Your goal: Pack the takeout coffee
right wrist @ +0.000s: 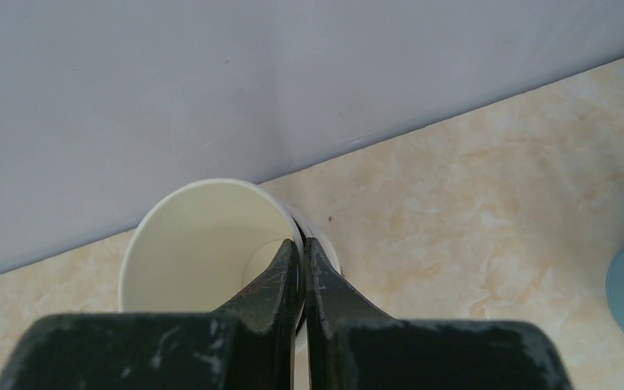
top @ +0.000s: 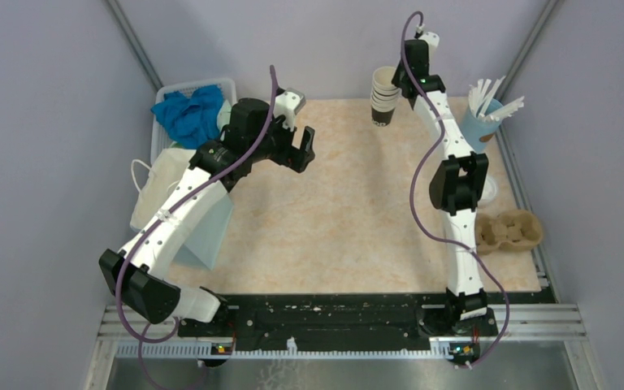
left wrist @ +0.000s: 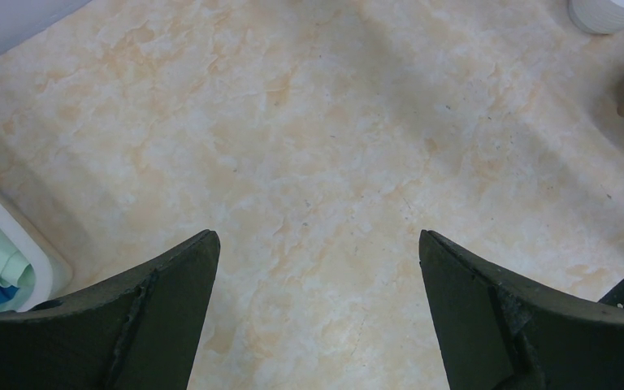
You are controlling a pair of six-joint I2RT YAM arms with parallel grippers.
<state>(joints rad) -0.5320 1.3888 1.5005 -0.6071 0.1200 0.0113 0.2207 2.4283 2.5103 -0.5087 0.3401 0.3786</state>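
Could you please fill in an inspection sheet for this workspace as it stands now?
Surface: beige marbled table, no spills seen.
Job's things: stack of cups at the back; blue cup of straws; white lids and cardboard cup carrier on the right; paper bag on the left.
Clutter: basket with a blue cloth on the left.
Grippers: left gripper open and holding nothing; right gripper shut on the wall of the top cup.
Cables: purple cables run along both arms, snagging nothing.
Surroundings: grey walls on three sides.
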